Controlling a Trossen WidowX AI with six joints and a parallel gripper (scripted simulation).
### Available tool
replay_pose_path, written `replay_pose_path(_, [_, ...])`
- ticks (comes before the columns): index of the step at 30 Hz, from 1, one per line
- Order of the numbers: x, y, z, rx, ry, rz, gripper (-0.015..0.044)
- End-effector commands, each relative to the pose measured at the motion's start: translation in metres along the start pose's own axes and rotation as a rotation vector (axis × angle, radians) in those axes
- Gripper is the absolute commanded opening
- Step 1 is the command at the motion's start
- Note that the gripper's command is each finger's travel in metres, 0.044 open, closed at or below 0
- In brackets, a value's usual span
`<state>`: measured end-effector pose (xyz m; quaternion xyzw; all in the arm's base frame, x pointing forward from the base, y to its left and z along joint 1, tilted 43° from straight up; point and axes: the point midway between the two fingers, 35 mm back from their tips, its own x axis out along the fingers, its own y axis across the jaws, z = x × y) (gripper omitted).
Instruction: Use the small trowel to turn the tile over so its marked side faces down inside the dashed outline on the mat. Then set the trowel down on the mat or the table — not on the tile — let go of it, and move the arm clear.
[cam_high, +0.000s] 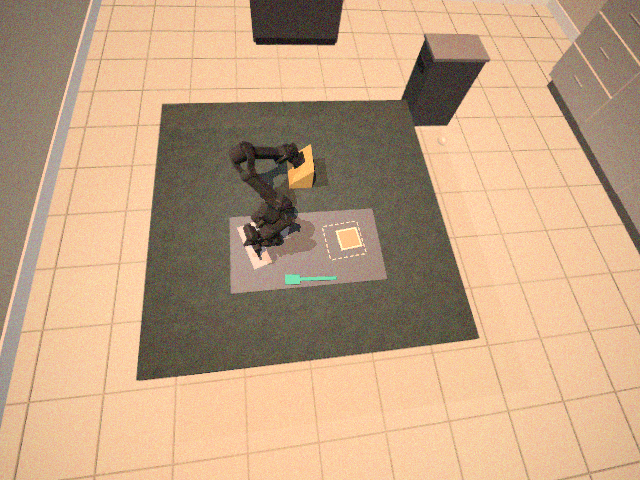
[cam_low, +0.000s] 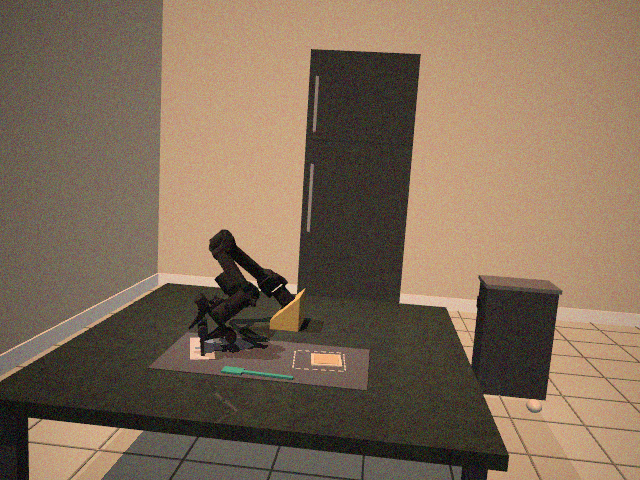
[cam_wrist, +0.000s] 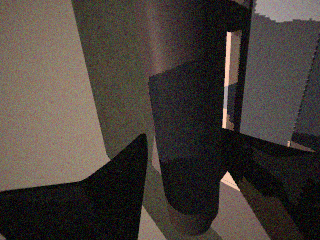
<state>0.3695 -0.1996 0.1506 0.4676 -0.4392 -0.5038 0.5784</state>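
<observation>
The gripper (cam_high: 260, 250) (cam_low: 216, 349) (cam_wrist: 177, 134) is low over the left part of the gray mat (cam_high: 305, 268) (cam_low: 279, 361), its 3 fingers spread apart. Directly below and beside it lies 1 pale rectangular block (cam_high: 262, 261) (cam_low: 195, 348), slanted in the top view and partly covered by the fingers; whether they touch it I cannot tell. The dark arm (cam_high: 262, 188) (cam_low: 226, 263) bends back toward 1 yellow wedge (cam_high: 307, 173) (cam_low: 290, 316), which stands on the surface (cam_high: 206, 330) (cam_low: 361, 413) just beyond the mat.

Nearer the mat's front edge, the 1 green trowel (cam_high: 292, 279) (cam_low: 233, 370) lies flat, apart from the gripper, its blade toward the left and its thin handle pointing right. To the right, the 1 tile (cam_high: 349, 238) (cam_low: 326, 359) lies flat inside the dashed outline (cam_high: 331, 258) (cam_low: 293, 360), orange with a pale border on top, near the outline's right side. Whether its marked side faces down I cannot tell. The trowel and tile are well apart.
</observation>
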Motion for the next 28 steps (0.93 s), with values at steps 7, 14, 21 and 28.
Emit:
replay_pose_path(7, [0.000, 0.000, -0.001, 0.006, 0.005, 0.002, 0.0300])
replay_pose_path(14, [-0.033, 0.001, -0.002, 0.020, 0.002, 0.003, 0.0300])
replay_pose_path(21, [-0.060, -0.001, 0.000, 0.033, 0.003, -0.009, 0.0300])
replay_pose_path(28, [-0.106, 0.036, 0.020, 0.035, 0.099, -0.005, 0.0300])
